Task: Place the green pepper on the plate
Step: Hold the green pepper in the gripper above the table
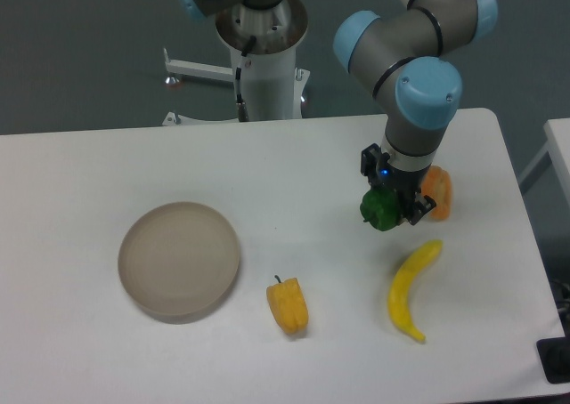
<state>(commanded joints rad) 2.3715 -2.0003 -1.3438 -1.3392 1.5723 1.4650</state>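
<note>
The green pepper is a small dark-green lump at the right of the table, right under my gripper. The black fingers come down around it from above and look closed on it; it hangs well above the table. The plate is a round beige-grey dish at the left of the table, with nothing on it, far to the left of the gripper.
An orange piece of food lies just right of the gripper, well below it. A yellow banana lies in front of the gripper. A yellow-orange pepper sits between plate and banana. The arm's base stands behind the table.
</note>
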